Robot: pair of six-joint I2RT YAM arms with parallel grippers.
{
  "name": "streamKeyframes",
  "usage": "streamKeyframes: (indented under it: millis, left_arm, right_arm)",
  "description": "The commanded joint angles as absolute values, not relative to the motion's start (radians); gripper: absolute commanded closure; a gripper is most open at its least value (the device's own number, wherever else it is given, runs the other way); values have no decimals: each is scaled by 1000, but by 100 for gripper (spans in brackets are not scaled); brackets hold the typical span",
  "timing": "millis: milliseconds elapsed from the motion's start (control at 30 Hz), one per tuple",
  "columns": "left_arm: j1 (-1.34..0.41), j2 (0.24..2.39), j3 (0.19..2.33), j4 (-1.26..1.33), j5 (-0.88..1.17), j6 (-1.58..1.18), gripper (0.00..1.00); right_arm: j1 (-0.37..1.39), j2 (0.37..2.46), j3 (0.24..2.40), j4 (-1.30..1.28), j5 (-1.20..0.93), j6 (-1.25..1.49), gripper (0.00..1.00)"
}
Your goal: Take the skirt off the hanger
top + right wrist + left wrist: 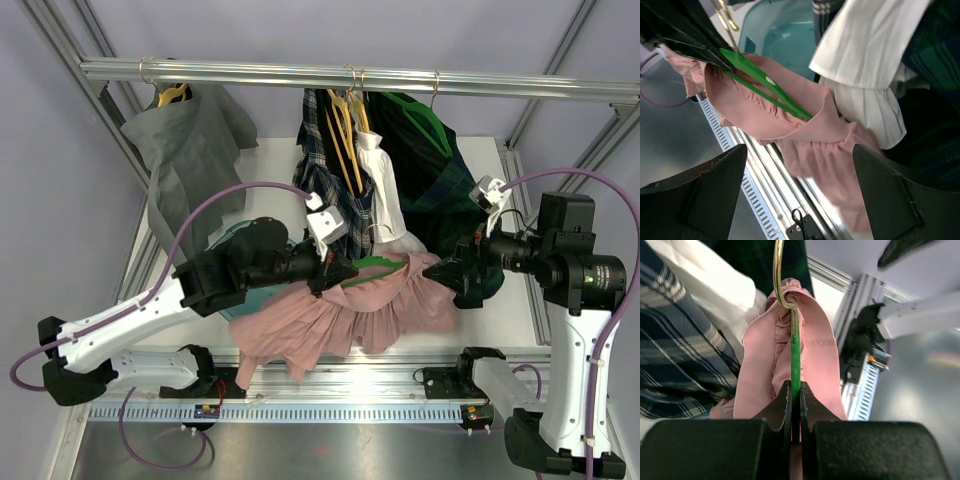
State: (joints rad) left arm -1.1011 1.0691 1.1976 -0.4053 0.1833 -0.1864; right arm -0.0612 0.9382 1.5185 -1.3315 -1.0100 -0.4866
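Note:
A pink gathered skirt [340, 315] hangs on a green hanger [375, 263] held low over the table's front. My left gripper [333, 272] is shut on the hanger's green bar [795, 365], just below its gold hook [777, 275]; the skirt's waistband [815, 340] drapes either side of the bar. My right gripper [447, 270] is open at the skirt's right end, its fingers [700, 192] spread wide with the pink cloth [830, 160] in front of them, not gripped. The hanger's arms [765, 85] show in the right wrist view inside the waistband.
A metal rail [350, 75] across the back carries a grey garment [190, 150], a plaid one [325, 170], a white one [380, 190] and a dark green one [430, 180]. A slotted metal strip [340, 405] runs along the table's front edge.

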Motion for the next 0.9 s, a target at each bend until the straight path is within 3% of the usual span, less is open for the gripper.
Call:
streamKeyframes:
  millis: [0, 367, 600, 700, 733, 833, 867]
  left_arm:
    - [-1147, 1107, 1302, -221, 3, -156, 100]
    - [-1223, 1204, 1302, -126, -61, -187, 100]
    - [-1229, 1186, 1272, -100, -71, -196, 100]
    - [-1230, 1175, 1253, -89, -57, -198, 100]
    - [-1230, 1172, 1247, -86, -54, -198, 100]
    - [-1230, 1141, 1213, -72, -34, -190, 100]
    - [-1232, 1134, 1185, -66, -26, -187, 100]
  right_arm:
    - [-54, 930, 1460, -1295, -884, -433, 7]
    - [-5, 923, 1345, -1124, -709, -331, 15]
    - [55, 940, 1293, -1079, -601, -310, 36]
    - [74, 948, 1266, -1042, -566, -290, 54]
    - [78, 951, 1266, -1034, -558, -287, 66]
    - [78, 954, 1255, -997, -520, -276, 85]
    - [78, 954, 1250, -976, -509, -273, 100]
